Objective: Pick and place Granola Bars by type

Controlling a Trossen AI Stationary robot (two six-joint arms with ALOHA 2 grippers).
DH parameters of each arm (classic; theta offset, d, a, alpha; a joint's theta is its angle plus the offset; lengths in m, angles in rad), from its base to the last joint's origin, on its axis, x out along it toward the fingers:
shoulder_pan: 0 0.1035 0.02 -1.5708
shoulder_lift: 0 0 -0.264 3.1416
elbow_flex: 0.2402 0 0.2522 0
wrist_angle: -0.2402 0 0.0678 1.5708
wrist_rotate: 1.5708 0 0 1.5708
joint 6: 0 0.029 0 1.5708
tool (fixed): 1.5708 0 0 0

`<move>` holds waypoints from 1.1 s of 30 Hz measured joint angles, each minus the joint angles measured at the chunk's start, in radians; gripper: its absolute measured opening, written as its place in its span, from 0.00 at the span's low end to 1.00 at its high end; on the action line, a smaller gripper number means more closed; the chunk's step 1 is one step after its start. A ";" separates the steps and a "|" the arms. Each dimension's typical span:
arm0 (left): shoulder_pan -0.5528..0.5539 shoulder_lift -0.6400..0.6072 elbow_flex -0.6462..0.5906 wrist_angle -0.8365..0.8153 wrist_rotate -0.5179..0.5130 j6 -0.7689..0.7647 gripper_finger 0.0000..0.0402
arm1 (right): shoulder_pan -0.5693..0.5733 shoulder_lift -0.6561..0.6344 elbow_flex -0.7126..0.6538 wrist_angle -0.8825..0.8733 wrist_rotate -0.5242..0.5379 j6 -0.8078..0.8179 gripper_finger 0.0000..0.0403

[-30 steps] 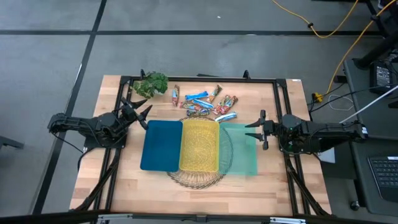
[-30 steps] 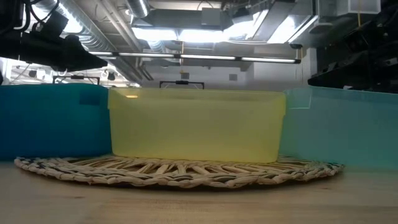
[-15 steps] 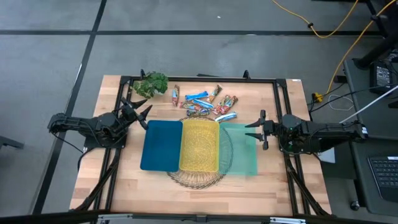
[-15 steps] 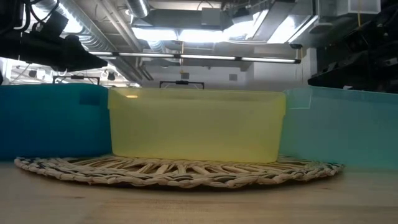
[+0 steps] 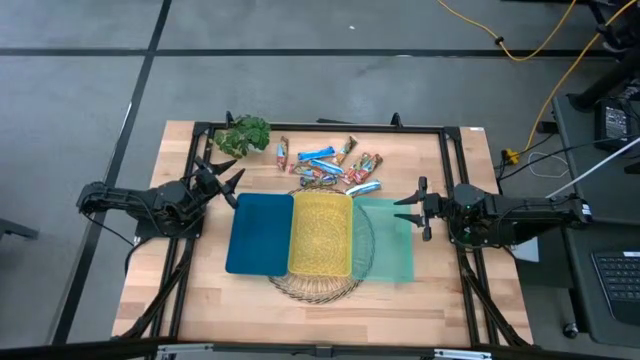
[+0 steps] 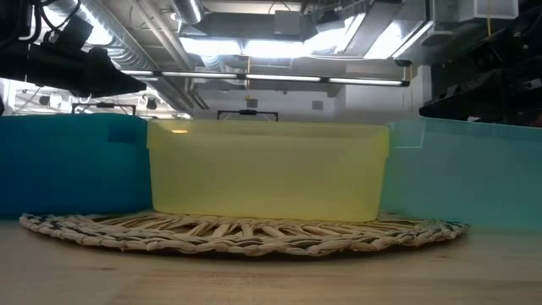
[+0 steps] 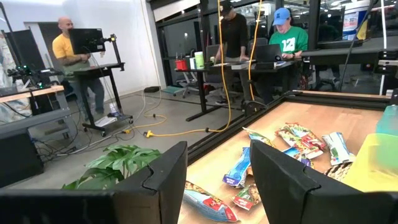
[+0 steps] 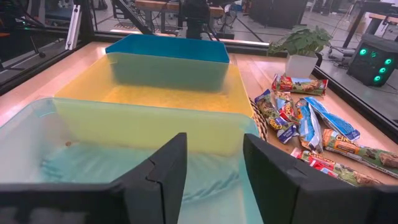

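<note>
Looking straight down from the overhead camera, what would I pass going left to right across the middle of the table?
Left gripper → dark blue bin → yellow bin → pale green bin → right gripper.

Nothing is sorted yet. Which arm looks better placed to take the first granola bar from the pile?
Slightly the right, probably. The right gripper, open and empty, sits beside the teal bin, just below the pile of granola bars. The left gripper, also open, waits near the plant, farther from most bars.
</note>
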State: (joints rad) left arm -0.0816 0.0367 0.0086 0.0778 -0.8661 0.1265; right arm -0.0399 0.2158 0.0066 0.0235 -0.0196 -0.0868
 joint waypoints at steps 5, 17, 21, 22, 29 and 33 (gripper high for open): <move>0.000 0.000 0.000 0.000 0.000 0.000 0.42 | 0.000 0.000 0.000 0.000 0.000 0.000 0.40; 0.000 0.000 0.000 0.000 0.000 0.000 0.42 | 0.000 0.000 0.000 0.000 0.000 0.000 0.40; 0.000 0.000 0.000 0.000 0.000 0.000 0.42 | 0.000 0.000 0.000 0.000 0.000 0.000 0.40; 0.000 0.000 0.000 0.000 0.000 0.000 0.42 | 0.000 0.000 0.000 0.000 0.000 0.000 0.40; 0.000 0.000 0.000 0.000 0.000 0.000 0.42 | 0.000 0.000 0.000 0.001 0.015 -0.011 0.40; 0.000 0.000 0.000 0.000 0.000 0.000 0.42 | -0.001 0.000 0.000 0.018 0.094 -0.076 0.40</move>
State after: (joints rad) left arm -0.0814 0.0365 0.0086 0.0778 -0.8661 0.1265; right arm -0.0414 0.2153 0.0066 0.0413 0.0744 -0.1632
